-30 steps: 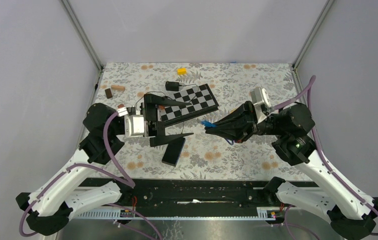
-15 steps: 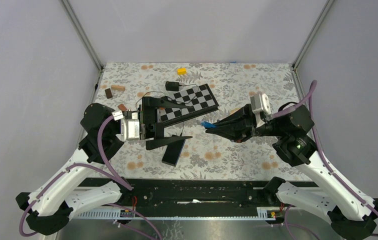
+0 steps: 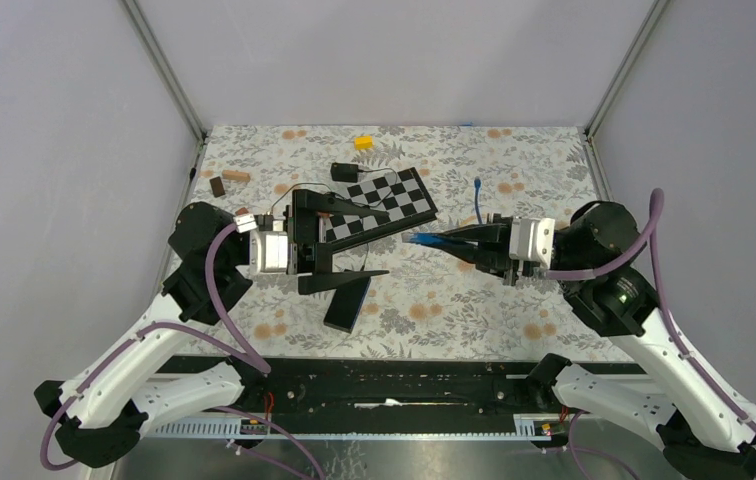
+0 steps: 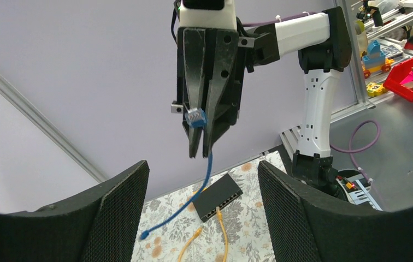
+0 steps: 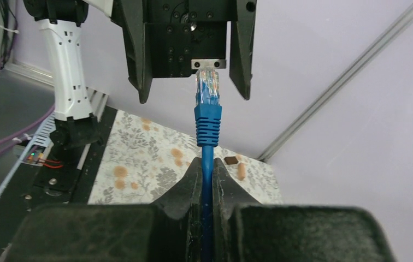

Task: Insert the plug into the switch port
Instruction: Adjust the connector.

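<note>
One change worth noting: the right tool (image 3: pixel 436 240) has swung level and rolled at the wrist. The plug (image 3: pixel 415 240) now points straight at the left tool (image 3: pixel 384 240). Slack cable (image 3: pixel 477 195) has flipped out to the right tool's far side. Right tool clamped on the cable just behind the plug. Left tool spread wide, empty, plug just short of its gap. Switch (image 3: pixel 347 303) lies on the tabletop (image 3: pixel 434 310) beneath the right arm, untouched. Reads as a handover or regrip; insertion not begun.

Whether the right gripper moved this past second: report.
Yes. The right gripper swung its fingers toward the far edge, closer to the yellow block.
</note>
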Tool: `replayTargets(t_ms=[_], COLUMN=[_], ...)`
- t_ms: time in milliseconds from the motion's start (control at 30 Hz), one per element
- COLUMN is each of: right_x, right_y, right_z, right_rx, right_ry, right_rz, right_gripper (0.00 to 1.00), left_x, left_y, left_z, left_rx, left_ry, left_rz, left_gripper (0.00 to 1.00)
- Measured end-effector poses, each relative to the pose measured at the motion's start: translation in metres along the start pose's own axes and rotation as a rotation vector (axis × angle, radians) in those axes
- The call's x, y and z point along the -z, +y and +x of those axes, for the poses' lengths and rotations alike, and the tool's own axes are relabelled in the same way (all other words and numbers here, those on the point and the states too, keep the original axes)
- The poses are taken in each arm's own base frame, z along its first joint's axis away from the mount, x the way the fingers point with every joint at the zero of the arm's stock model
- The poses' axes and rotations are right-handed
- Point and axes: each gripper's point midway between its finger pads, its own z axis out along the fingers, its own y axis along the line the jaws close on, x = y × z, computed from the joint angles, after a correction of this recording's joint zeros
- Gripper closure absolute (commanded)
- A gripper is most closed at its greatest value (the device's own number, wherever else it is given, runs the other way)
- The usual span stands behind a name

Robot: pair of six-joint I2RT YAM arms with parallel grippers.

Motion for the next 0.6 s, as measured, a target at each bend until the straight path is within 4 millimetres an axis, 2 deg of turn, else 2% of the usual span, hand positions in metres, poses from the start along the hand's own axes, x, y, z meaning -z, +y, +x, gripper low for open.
replayTargets(t_ms=[333,600], right_x=[0.009,0.026], right_y=[-0.010,-0.022], right_z=[-0.041,-0.110], right_rx=[0.083,0.056], right_ry=[-0.069,-0.337], right_rz=[0.048,0.175], right_gripper=[1.00,1.00], left_x=[0.000,0.000], left_y=[0.001,0.000], left_z=[0.001,0.001], left_rx=[0.014,0.012], left_ry=[0.003,-0.008], left_rz=[-0.008,-0.010], left_gripper=[0.25,0.25])
